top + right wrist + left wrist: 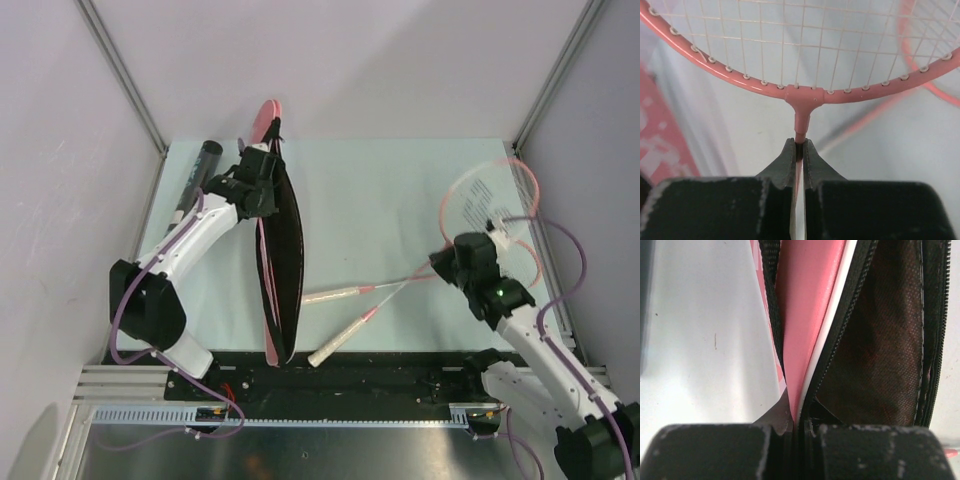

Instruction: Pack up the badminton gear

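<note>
Between the shut jaws of the right tool (pixel 799 150) is one racket (pixel 801 120) by its shaft, the other racket (pixel 865 122) just beside on the counter (pixel 400 190); the left tool (pixel 795 426) pinches the open bag (pixel 875 355) by its edge, so nothing looks packed yet.

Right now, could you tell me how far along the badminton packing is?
Done: the bag is unzipped, nothing visible inside. In hand: left jaws hold its edge open, right jaws are shut on one racket by its shaft. Left: that racket, the second racket and the black tube lie outside it.
</note>
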`<move>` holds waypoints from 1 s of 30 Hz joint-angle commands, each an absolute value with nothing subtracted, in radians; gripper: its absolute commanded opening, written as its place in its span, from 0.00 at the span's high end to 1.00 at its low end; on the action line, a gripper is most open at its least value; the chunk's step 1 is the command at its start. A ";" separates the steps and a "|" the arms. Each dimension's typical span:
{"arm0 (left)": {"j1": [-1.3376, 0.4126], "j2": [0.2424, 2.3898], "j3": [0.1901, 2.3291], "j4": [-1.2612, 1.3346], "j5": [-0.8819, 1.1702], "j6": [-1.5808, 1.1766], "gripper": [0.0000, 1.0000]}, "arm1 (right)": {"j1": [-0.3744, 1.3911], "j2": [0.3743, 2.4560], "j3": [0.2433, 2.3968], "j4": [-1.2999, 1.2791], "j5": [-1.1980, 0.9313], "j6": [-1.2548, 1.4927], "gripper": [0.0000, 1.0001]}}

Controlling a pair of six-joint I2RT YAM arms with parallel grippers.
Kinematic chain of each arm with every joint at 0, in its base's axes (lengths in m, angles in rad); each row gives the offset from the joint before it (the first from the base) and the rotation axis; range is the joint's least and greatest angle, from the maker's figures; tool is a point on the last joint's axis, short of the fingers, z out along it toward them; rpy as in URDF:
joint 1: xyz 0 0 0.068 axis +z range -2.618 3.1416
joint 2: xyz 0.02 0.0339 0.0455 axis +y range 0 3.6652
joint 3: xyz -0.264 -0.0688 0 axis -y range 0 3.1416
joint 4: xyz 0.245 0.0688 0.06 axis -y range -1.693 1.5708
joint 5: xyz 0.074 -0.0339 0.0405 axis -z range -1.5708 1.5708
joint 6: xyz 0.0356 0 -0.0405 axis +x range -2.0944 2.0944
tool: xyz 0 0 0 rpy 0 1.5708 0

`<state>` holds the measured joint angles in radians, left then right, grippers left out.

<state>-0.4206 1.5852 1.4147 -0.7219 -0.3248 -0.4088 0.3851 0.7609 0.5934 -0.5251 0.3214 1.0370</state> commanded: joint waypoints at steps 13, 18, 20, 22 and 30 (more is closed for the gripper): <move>-0.281 1.643 1.486 -0.598 -0.009 -0.336 1.00 | 0.359 1.290 1.134 0.113 -0.671 0.743 1.00; -0.271 1.680 1.526 -0.595 0.026 -0.370 1.00 | 0.356 1.437 1.135 0.408 -0.862 0.946 1.00; -0.272 1.697 1.542 -0.597 0.028 -0.374 1.00 | 0.360 1.474 1.135 0.480 -0.891 1.010 1.00; -0.272 1.707 1.554 -0.597 0.034 -0.377 0.99 | 0.377 1.535 1.135 0.540 -0.949 1.080 1.00; -0.265 1.766 1.605 -0.575 0.075 -0.374 1.00 | 0.518 1.647 1.132 0.848 -1.052 1.443 1.00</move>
<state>-0.2687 1.7550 1.5406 -0.6373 0.0322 -0.3580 0.4435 1.6375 1.0954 0.6041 -0.9466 1.2060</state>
